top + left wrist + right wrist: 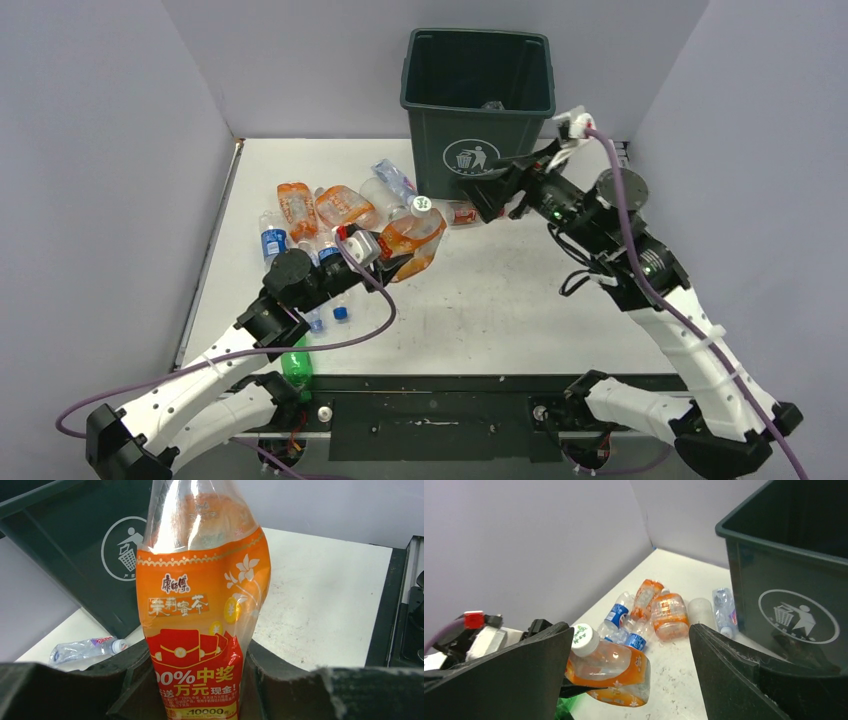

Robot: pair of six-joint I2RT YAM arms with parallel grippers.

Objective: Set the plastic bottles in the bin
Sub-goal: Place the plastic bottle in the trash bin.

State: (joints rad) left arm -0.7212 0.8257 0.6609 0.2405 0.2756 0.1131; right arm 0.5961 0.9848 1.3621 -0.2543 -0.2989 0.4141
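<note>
Near left, the left tool (385, 262) clamps the bottom end of a crushed orange bottle (415, 238), held above the tabletop (520, 300). Light, thin and slick, it looks best gripped across its flattened body. Farther left, more bottles (310, 215) lie heaped. The right tool (487, 195) gapes empty beside the far bin (440, 130).

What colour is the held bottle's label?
The bottle's label is orange and red; best in left wrist view.
</note>
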